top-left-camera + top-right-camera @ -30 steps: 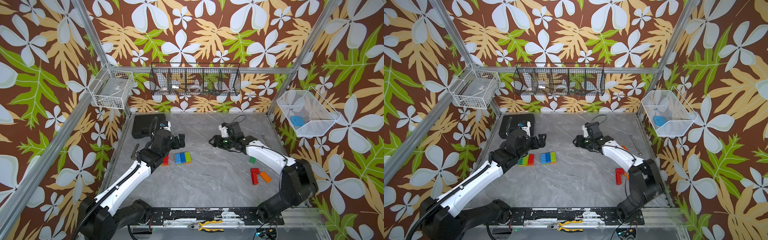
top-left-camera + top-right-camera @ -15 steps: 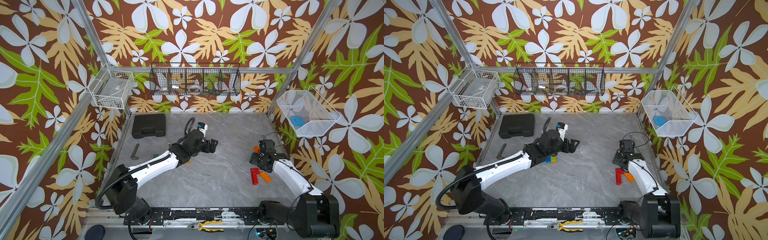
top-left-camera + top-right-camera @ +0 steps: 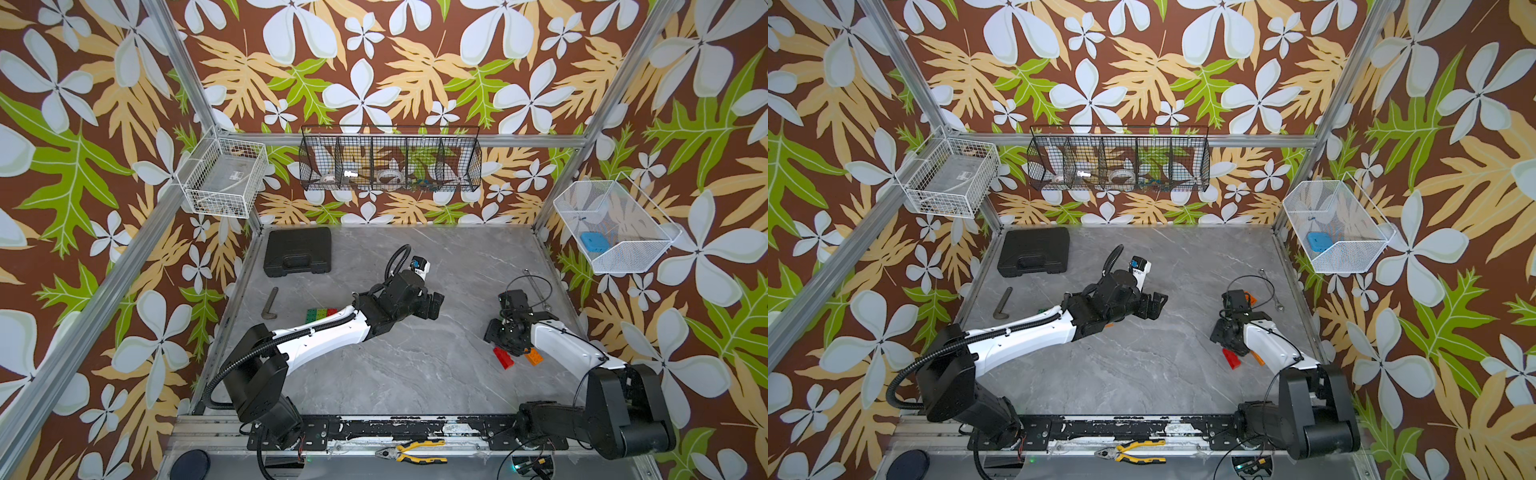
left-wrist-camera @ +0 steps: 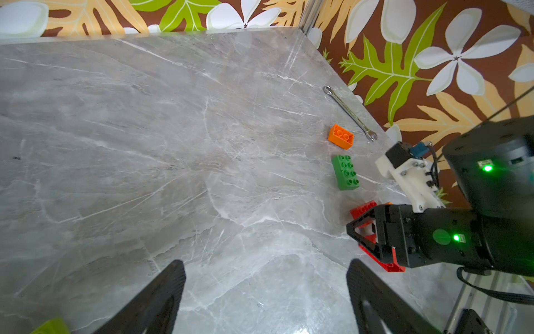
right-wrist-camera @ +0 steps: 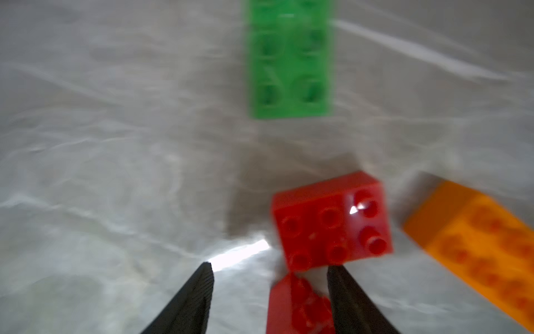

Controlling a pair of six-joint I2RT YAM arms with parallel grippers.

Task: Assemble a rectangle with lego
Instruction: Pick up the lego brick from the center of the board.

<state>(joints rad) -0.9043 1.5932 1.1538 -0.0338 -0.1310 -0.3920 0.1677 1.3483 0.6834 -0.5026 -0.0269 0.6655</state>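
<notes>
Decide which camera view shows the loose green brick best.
The left wrist view: the loose green brick lies whole and sharp on the table, studs up. The right wrist view shows it blurred and cut off at the edge. In both top views the right arm hides it.

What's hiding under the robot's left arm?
A row of lego: green, yellow and red bricks peek out. The left arm covers the rest, so how far it goes is hidden.

The right gripper, a second ago well away from the red brick, now hangs just over it. The left gripper has swung nearer it.
</notes>
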